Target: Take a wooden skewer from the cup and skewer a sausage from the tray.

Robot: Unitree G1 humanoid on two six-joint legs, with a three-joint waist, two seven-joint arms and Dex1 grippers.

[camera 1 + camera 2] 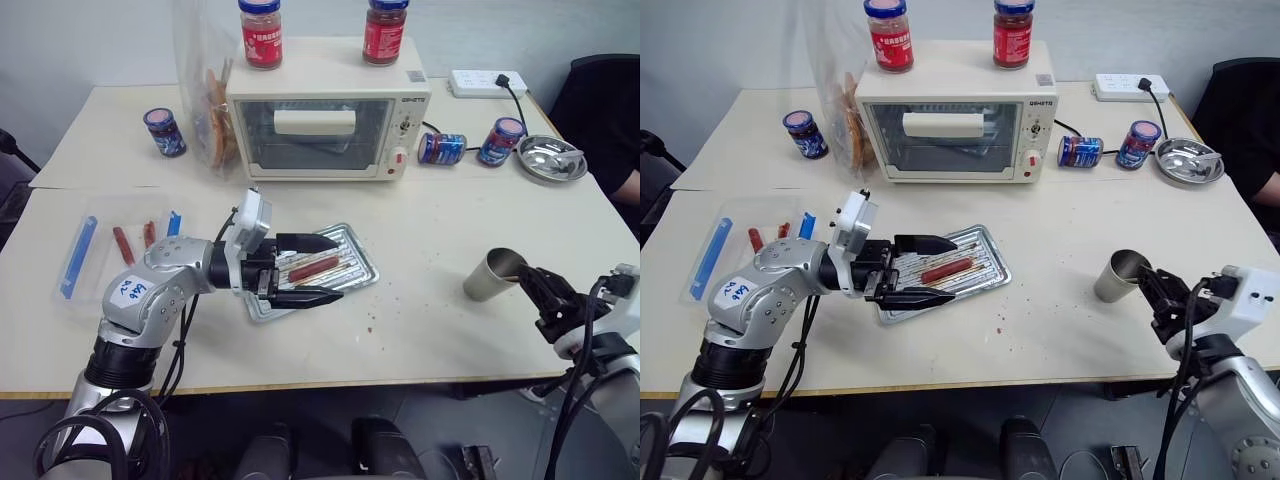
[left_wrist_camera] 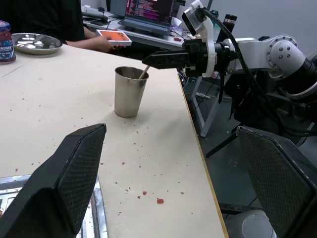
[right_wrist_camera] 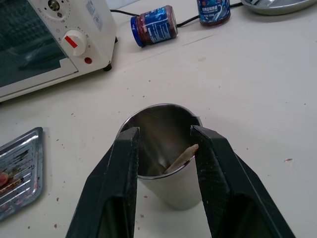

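Cup (image 3: 163, 153), shiny steel, stands on the cream table (image 1: 430, 320) toward its right front edge, with the wooden skewer (image 3: 181, 157) leaning inside it, its pale tip poking up past the rim. The right gripper (image 3: 163, 144) has its two black fingers set partly apart at the cup's mouth, one finger on each side of the skewer's tip, and I can't make out whether either pad touches the stick; nothing looks gripped.

Over at the middle of the table the tray (image 1: 362, 262) lies just in front of the toaster oven (image 1: 325, 125), and the sausage (image 1: 313, 267), reddish-brown and bare of any stick, rests on the ribbed floor. The left gripper (image 1: 325, 268) hangs spread wide over the tray, one finger on either side of the sausage and above it, holding nothing.

On the left arm's grey shell there is a blue-inked white sticker (image 1: 131, 291), the scrawl not legible to me. The oven carries a small dark brand mark at its upper right corner, too small to read. Two red-labelled jars (image 1: 261, 33) stand on its top, their print unreadable. A blue can (image 1: 441, 148) lies on its side near the oven's cord, another (image 1: 501, 141) stands beside it, and a third (image 1: 164, 132) sits at the far left. A clear plastic box with blue clips (image 1: 100, 255) holds thin red sausages. A white power strip (image 1: 487, 83) lies at the back right.
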